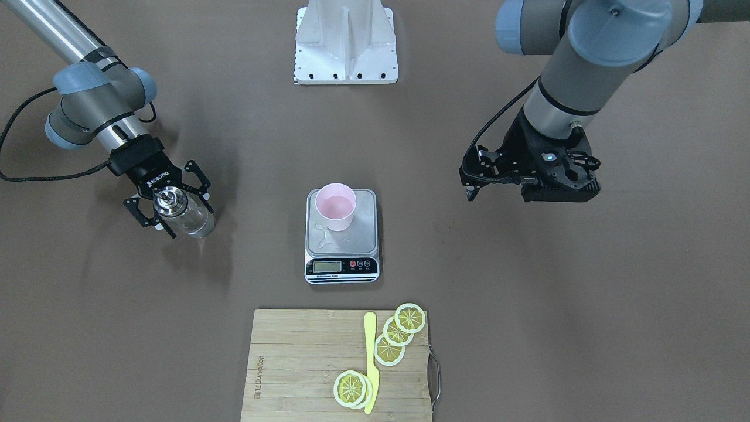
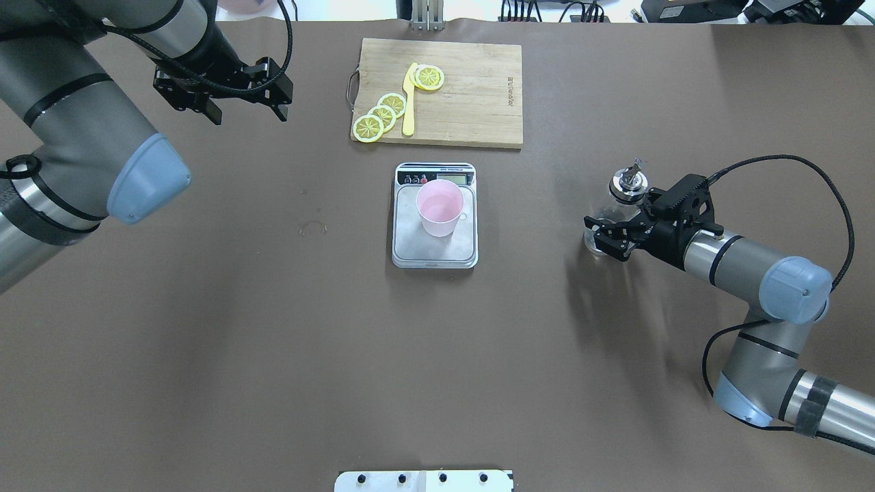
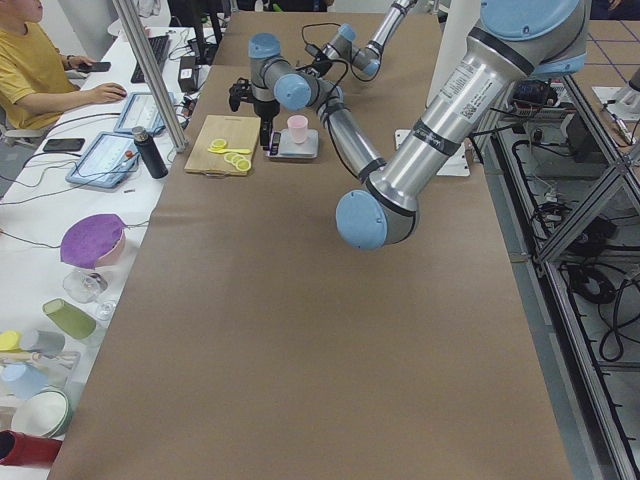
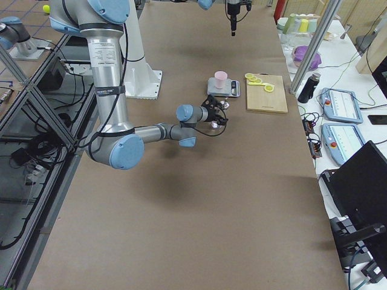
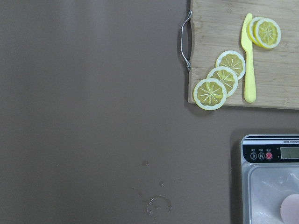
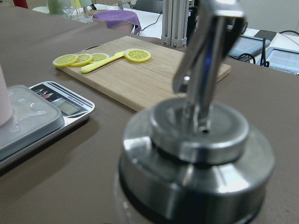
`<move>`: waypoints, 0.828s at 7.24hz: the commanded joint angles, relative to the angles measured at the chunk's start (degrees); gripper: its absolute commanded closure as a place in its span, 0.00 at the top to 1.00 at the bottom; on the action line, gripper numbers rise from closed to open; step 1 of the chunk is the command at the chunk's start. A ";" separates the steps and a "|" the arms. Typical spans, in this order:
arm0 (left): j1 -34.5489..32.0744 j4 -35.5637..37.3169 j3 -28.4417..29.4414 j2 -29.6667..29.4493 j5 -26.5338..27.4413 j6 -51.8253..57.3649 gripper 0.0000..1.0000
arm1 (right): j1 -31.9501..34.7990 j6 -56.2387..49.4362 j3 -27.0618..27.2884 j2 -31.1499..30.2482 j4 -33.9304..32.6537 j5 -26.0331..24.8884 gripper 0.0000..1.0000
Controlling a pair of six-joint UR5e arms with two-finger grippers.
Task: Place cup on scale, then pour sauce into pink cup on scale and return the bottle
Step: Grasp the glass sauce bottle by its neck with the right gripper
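Table: brown table (image 2: 273, 342), matte, with a small wet ring (image 5: 158, 205) on the robot's left of the scale.
Room: side desk with tablets; a person in a yellow shirt (image 3: 35, 60) sits there.
Board: wooden cutting board (image 2: 472, 89) beyond the scale, carrying lemon slices (image 2: 368, 127) and a yellow knife (image 2: 409, 102).
Scale: scale (image 2: 437, 249) at mid-table, steel platform with clear droplets (image 1: 325, 231).
Cup: pale pink cup (image 2: 441, 207), upright on the platform.
Bottle: clear glass bottle (image 1: 187, 217), metal collar and spout, upright, well to the scale's right.
Right gripper: right gripper (image 1: 176, 214), jaws closing on the glass body.
Left gripper: left gripper (image 2: 247, 113), jaws apart, empty, raised near the board.
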 commanded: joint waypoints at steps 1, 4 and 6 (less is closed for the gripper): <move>0.00 0.00 0.00 0.00 0.00 0.00 0.98 | 0.03 0.09 0.20 -0.02 -0.23 0.00 0.58; -0.09 0.00 -0.26 0.09 -0.08 0.17 0.97 | 0.12 0.36 1.95 -0.02 -1.01 0.09 0.38; -1.75 0.00 -1.22 1.22 -0.43 4.55 0.97 | 0.38 0.27 16.04 -0.37 -19.11 0.18 0.33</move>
